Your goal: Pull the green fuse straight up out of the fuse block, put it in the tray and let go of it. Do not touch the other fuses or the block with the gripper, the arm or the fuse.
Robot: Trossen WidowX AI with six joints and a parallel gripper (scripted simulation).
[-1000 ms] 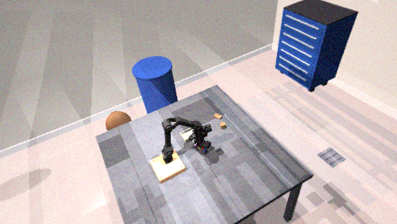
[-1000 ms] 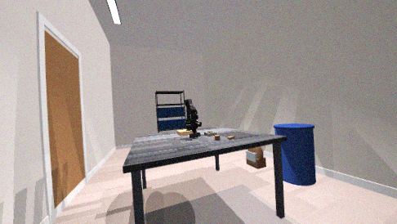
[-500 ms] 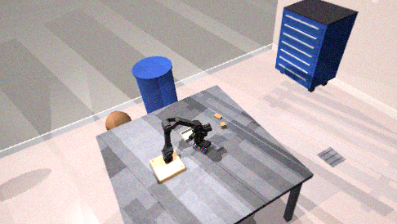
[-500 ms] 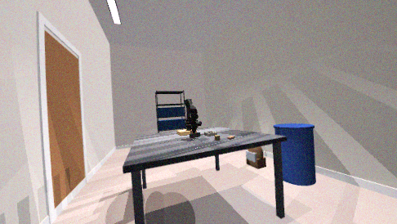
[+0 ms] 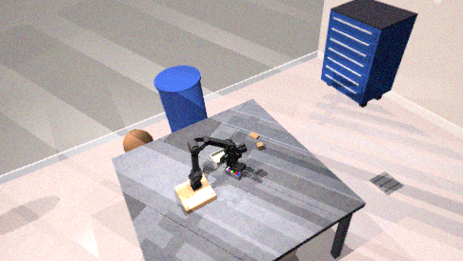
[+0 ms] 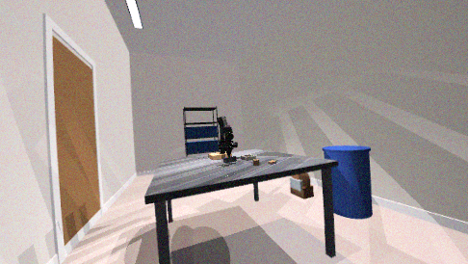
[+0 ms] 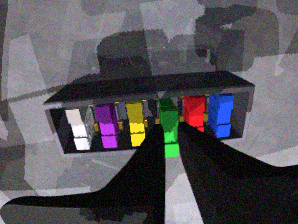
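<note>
The fuse block [image 7: 150, 84] [image 6: 230, 160] lies across the wrist view with six fuses in a row. The green fuse [image 7: 170, 136] is between the red and yellow ones. My gripper [image 7: 169, 129] [image 6: 229, 155] is shut on the green fuse, one finger on each side. The green fuse's near end shows over the block's near edge, past the ends of the others, so it looks raised; whether its foot is clear of the block is hidden. The right finger covers the red fuse's lower end. The pale tray [image 5: 213, 154] is beside the arm in the top view.
White [image 7: 80, 131], purple [image 7: 107, 125] and yellow [image 7: 136, 122] fuses are left of the fingers; red [image 7: 193, 111] and blue [image 7: 220, 116] are right. Two small orange-brown blocks [image 5: 254, 135] [image 5: 260, 145] lie beyond the tray. The arm stands on a wooden base [image 5: 202, 197].
</note>
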